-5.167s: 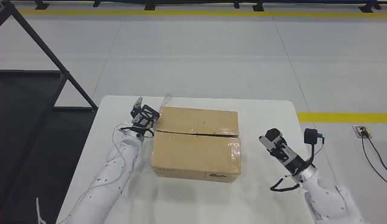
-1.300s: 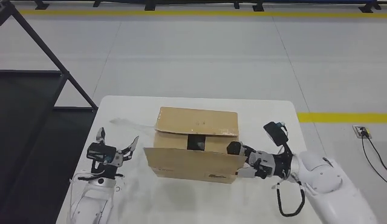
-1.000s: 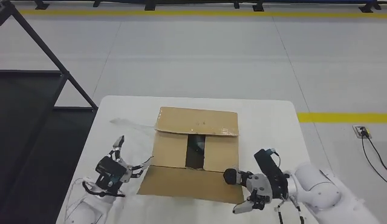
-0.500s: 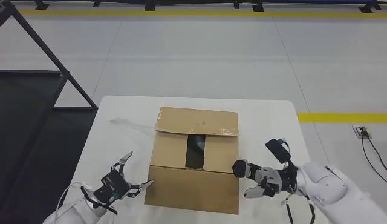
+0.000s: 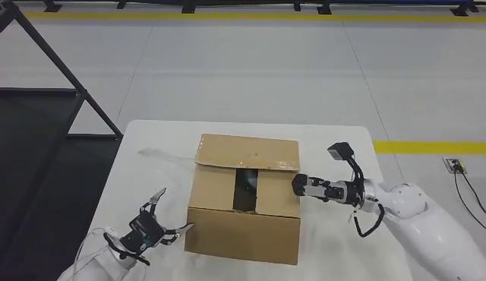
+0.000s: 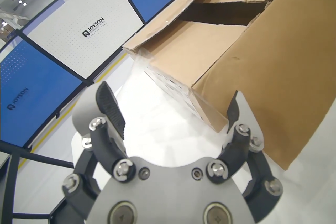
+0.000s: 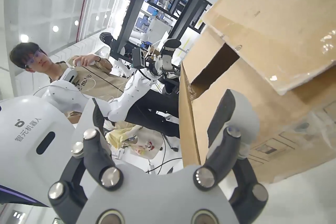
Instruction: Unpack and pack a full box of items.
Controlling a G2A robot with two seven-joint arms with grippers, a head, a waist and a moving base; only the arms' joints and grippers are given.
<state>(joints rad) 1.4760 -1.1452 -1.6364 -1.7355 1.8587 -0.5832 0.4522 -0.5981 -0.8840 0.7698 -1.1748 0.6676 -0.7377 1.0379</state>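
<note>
Mid-frame, the box (image 5: 241, 235) stands part-open. Lower left, the left gripper (image 5: 175, 210) has its fingers spread; the right gripper (image 5: 298, 184), at the box's right edge, likewise.

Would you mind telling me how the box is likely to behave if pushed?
The box is broad and low, so it would probably slide on the table, not tip. Its thin open flaps likely bend at creases.
</note>
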